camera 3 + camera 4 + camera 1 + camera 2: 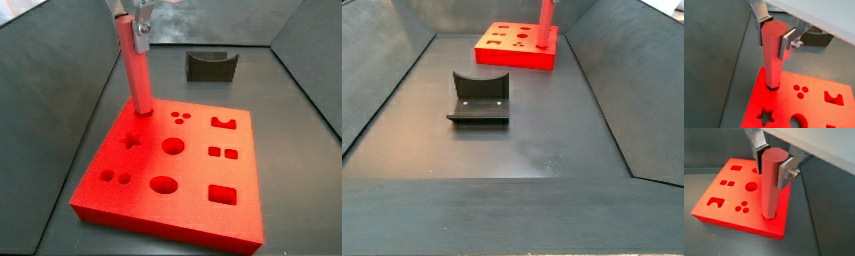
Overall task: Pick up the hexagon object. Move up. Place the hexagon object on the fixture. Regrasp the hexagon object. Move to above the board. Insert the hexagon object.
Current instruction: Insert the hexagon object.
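Insert step, I judge. Gripper [777,31] at upper centre in both wrist views, clamped on the bar's [138,72] top. Bar upright, lower end just above the board's [194,205] corner hole, upper left in a side view. Fixture [480,97] empty. Next: press straight down, then release.

Your wrist cameras both sit close above the board [797,107], looking steeply down past the tool [777,31] from opposite sides of it. One side camera stands high at the board's [174,185] near edge, facing the fixture [210,65] beyond. The other side camera looks from behind the fixture [480,97] toward the distant board [516,47]. All four views share the board.
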### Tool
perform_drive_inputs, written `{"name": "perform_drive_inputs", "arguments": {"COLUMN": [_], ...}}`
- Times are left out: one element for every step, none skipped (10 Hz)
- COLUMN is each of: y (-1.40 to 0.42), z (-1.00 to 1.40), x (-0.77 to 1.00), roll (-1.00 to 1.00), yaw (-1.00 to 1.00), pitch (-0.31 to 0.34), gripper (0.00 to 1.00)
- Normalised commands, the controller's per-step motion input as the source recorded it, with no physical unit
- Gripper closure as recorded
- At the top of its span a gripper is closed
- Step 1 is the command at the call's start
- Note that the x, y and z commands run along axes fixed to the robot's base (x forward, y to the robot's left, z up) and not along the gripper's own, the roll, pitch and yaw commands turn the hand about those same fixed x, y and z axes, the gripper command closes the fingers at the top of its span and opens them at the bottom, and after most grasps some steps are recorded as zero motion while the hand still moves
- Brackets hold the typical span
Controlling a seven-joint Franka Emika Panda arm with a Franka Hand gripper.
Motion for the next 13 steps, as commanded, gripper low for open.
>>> {"name": "perform_drive_inputs", "arguments": {"y": [0.0,0.0,0.0,0.0,-0.05,-0.04,-0.01,-0.04,0.0,0.0,0.0,0.0,0.0], "z": [-0.27,-0.23,-0.11,-0.04,-0.02,-0.01,-0.04,-0.06,-0.16,-0.31,-0.34,-0.24,-0.17], "x": [0.0,0.0,0.0,0.0,0.1,0.18,0.3,0.29,0.22,0.15,0.01,-0.01,-0.03], "roll": [0.0,-0.02,-0.04,-0.05,-0.02,0.0,0.0,0.0,0.01,0.05,0.07,0.04,0.02], "yaw": [0.0,0.0,0.0,0.0,0.0,0.0,0.0,0.07,0.11,0.12,0.11,0.06,0.04], "pitch": [-0.021,0.0,0.0,0.003,0.0,0.039,0.129,0.17,0.283,0.356,0.366,0.349,0.371], "gripper": [1.0,1.0,1.0,1.0,1.0,1.0,1.0,1.0,1.0,1.0,1.0,1.0,1.0]}}
